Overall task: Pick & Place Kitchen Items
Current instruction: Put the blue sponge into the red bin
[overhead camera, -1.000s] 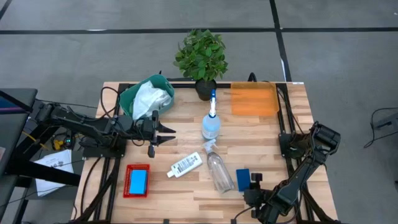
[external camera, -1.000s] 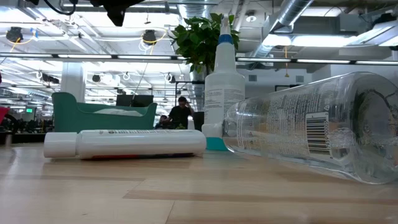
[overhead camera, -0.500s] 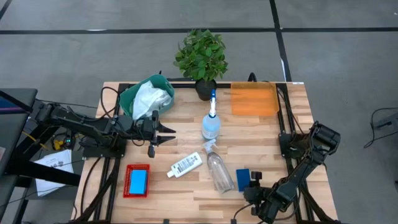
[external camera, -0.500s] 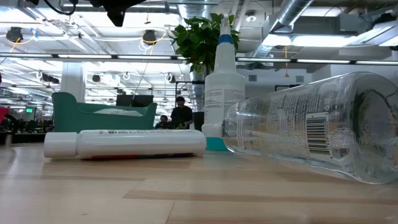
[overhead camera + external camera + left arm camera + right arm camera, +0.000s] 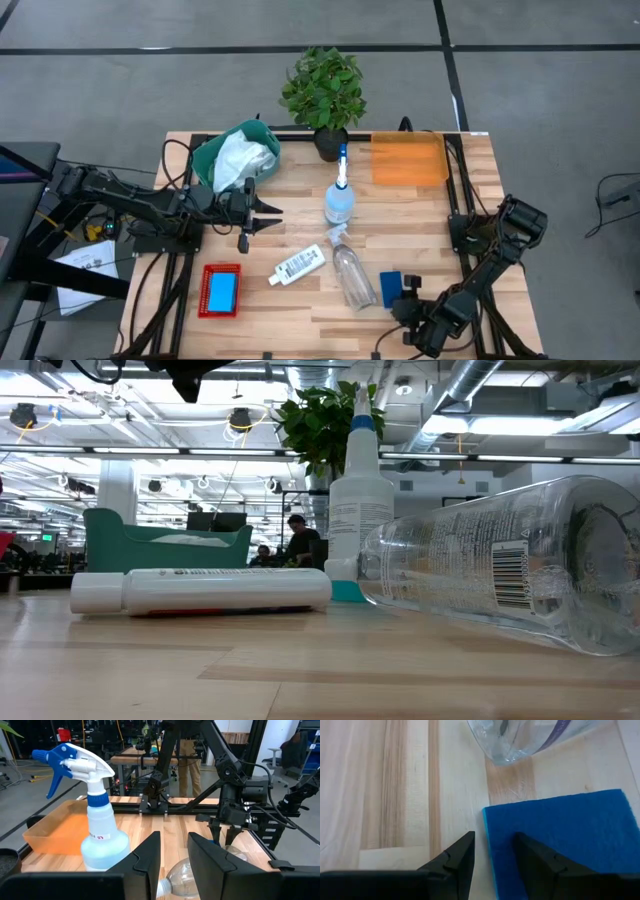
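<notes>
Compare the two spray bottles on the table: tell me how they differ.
The upright bottle stands near the table's middle; the lying bottle rests on its side nearer the front edge. The upright bottle's blue-and-white trigger head is plain in the left wrist view; the lying bottle's head is not clearly visible. The upright one looks pale blue, the lying one clear. Both are see-through plastic with labels.

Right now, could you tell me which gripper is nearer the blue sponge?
Right. The right gripper hangs just over the blue sponge; the left gripper is across the table.
</notes>
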### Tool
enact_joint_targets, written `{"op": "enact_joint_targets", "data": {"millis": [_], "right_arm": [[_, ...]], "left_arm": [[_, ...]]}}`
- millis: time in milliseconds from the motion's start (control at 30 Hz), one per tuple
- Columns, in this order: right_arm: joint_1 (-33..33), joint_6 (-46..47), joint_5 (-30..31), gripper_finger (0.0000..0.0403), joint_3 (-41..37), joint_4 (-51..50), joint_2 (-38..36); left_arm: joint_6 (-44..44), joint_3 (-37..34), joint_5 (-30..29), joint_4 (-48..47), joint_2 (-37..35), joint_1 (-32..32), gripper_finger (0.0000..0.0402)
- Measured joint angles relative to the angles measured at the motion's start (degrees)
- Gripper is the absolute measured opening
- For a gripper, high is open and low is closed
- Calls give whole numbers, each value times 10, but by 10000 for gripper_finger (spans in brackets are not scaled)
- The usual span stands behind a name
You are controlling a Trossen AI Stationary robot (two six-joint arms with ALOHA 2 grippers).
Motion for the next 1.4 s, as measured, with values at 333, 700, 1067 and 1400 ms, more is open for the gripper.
{"op": "enact_joint_targets", "data": {"millis": [333,700,1067,1400], "right_arm": [[-17,1,-6,86,0,-4,0],[-18,11,-6,8,0,-2,0],[-19,34,6,1,17,-9,2],[18,82,118,0,54,-55,-54]], "left_arm": [[0,0,0,0,0,0,95],[-2,0,0,0,0,0,95],[-2,0,0,-1,0,0,95],[-2,0,0,-1,0,0,95]]}}
